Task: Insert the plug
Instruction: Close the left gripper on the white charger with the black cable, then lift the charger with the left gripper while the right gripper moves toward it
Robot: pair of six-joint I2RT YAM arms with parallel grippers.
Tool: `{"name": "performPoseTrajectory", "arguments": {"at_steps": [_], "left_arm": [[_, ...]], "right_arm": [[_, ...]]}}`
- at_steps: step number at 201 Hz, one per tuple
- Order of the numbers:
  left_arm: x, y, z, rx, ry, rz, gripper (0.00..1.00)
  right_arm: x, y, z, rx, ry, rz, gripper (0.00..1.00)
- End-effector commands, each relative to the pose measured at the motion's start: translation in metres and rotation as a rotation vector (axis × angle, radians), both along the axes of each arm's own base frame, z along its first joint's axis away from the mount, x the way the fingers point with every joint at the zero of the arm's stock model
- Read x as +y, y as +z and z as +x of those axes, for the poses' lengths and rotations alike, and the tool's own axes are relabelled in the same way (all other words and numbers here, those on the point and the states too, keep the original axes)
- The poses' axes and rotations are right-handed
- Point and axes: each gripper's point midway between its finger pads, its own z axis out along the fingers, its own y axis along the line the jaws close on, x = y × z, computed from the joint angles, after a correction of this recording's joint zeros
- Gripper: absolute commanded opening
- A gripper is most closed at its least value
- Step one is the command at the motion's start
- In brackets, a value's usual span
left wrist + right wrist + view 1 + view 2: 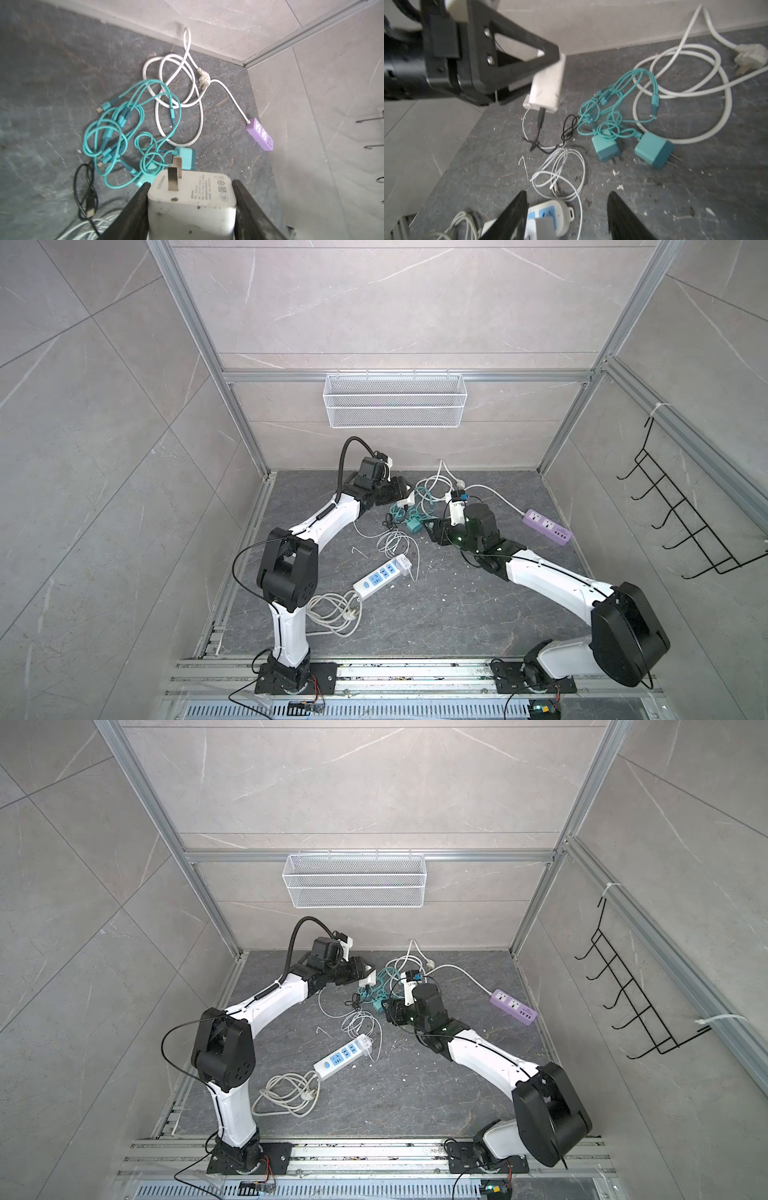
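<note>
The left gripper is clamped on the white charger plug, prongs pointing forward. Just ahead of it lie tangled teal cables with two teal chargers. Beyond them a looped white cord runs to a purple power strip. The right gripper hovers with jaws apart and empty, and the white-and-blue power strip lies on the worktop near it. Both arms reach forward with bent elbows, grippers turned toward each other.
</note>
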Motion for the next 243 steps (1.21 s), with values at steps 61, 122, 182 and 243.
{"name": "performPoseTrajectory", "arguments": {"at_steps": [61,122,182,243], "left_arm": [[-0.018,0.054,0.004,-0.007,-0.02,-0.281,0.36],[-0.016,0.049,0.001,0.013,-0.024,-0.307,0.36],[-0.013,0.054,-0.001,0.011,-0.024,-0.341,0.35],[-0.01,0.058,-0.001,0.023,-0.029,-0.407,0.34]], "right_arm": [[0.032,0.021,0.033,-0.185,-0.013,0.072,0.64],[0.048,0.027,0.052,-0.248,-0.065,0.014,0.65],[0.053,0.025,0.069,-0.261,-0.099,-0.026,0.64],[0.058,0.02,0.08,-0.254,-0.109,-0.053,0.54]]}}
